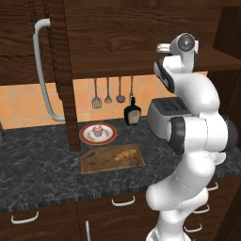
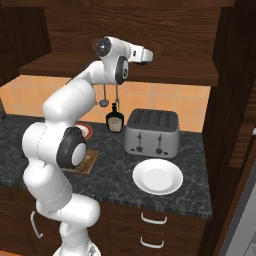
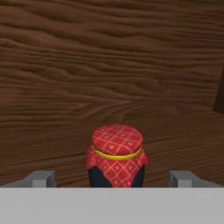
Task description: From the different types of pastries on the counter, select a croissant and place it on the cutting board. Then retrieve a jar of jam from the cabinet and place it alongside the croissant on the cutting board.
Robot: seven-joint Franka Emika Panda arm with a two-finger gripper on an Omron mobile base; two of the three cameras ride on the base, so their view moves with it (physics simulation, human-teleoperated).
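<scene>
The jar of jam [image 3: 116, 157], a dark jar under a red checked cloth lid with a yellow band, stands on the wooden cabinet shelf [image 3: 175, 131]. My gripper [image 3: 113, 179] is open, one fingertip [image 3: 41, 178] on each side of the jar and well apart from it. Raised high, the arm reaches into the cabinet [image 2: 175, 70]. Below, on the counter [image 1: 42, 164], the golden croissant [image 1: 124, 154] lies on the cutting board [image 1: 101, 162]. The pink-frosted cupcake [image 1: 97, 130] sits on a red-rimmed plate [image 1: 87, 139] behind the board.
The cabinet door [image 1: 61, 70] stands open at the left with its long grey handle [image 1: 44, 70]. A black bottle [image 1: 132, 113] and a silver toaster [image 2: 151, 132] stand at the back of the counter. A white plate [image 2: 157, 176] lies in front of the toaster. Utensils [image 1: 107, 92] hang on the wall.
</scene>
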